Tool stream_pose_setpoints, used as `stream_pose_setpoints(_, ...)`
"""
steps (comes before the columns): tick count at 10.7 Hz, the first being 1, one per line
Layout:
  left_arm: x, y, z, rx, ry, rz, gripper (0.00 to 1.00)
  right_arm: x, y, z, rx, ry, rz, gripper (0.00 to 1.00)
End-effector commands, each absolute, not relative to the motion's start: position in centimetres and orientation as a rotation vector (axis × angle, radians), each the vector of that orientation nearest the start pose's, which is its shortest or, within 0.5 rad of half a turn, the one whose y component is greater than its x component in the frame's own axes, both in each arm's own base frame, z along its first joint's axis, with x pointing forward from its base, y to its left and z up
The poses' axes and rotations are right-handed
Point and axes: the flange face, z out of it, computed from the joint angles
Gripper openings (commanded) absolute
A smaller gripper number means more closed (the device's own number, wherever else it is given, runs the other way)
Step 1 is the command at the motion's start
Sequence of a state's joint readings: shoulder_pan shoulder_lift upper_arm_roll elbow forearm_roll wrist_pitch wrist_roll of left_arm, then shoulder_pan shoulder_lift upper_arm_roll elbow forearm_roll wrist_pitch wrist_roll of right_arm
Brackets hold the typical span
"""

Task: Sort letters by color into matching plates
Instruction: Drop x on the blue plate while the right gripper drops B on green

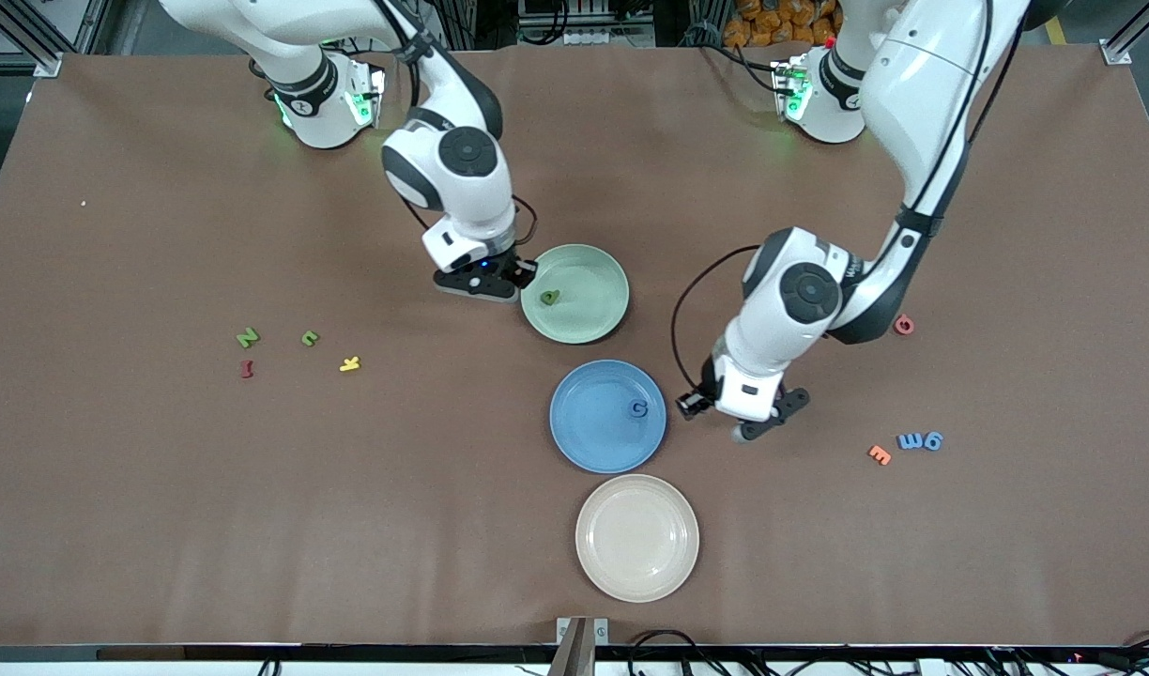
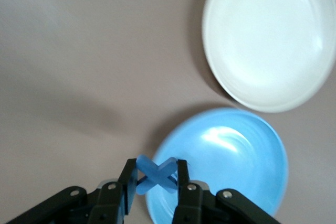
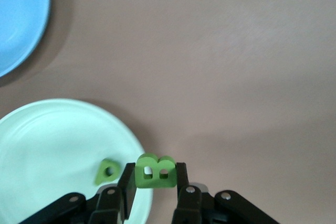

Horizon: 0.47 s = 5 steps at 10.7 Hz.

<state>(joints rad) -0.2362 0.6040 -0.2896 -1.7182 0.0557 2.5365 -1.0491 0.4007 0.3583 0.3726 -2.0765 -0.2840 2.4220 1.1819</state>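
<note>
- Lying toward the right arm's end of the counter (image 1: 114, 469) are a green N (image 1: 247, 337) and a small green letter (image 1: 310, 338), with a red letter (image 1: 247, 369) just nearer the front camera than the N and a yellow letter (image 1: 350, 363) at about four o'clock from the small green one.
- The right gripper (image 1: 526, 272) hangs at the mint green plate's (image 1: 589, 324) ten o'clock rim, its fingers (image 3: 127, 187) pinching a green B (image 3: 155, 171) — in the right wrist view the B sits over the rim.
- One green letter (image 1: 549, 298) already lies in that plate.
- The blue plate (image 1: 584, 441) sits at the green plate's six o'clock, with a blue G (image 1: 639, 408) lying in it.
- The cream plate (image 1: 603, 563) sits at the blue plate's six o'clock.
- The left gripper (image 1: 760, 424) hovers at the blue plate's three o'clock edge, fingers (image 2: 181, 174) clamped on a blue X (image 2: 156, 173) — over the rim in the left wrist view.
- Toward the left arm's end lie an orange letter (image 1: 879, 454), a blue letter (image 1: 911, 440) touching a blue 6 (image 1: 932, 440), and farther from the front camera a red character (image 1: 903, 325).
</note>
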Motion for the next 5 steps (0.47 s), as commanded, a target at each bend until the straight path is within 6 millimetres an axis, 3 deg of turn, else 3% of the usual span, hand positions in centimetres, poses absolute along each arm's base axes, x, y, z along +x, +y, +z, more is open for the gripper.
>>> stream_pose_setpoints(1,59.7,-37.9,28.8,-3.290,-0.961,-0.126,0.00,41.4,45.0,25.2,-3.094,0.495,-0.056,0.00)
stream_pose_setpoints(3,57.9,-41.8,28.7,-3.291,-0.978,-0.112,0.00,40.4,46.3,24.4,-3.071,0.537,-0.046,0.00)
stream_pose_setpoints(4,57.7,-42.3,28.9,-3.294,-0.978,-0.115,0.00,40.0,46.9,24.2,-3.061,0.536,-0.049,0.00)
stream_pose_setpoints(5,57.4,-42.7,28.9,-3.298,-0.968,-0.114,0.37,39.9,47.0,24.0,-3.058,0.533,-0.046,0.00)
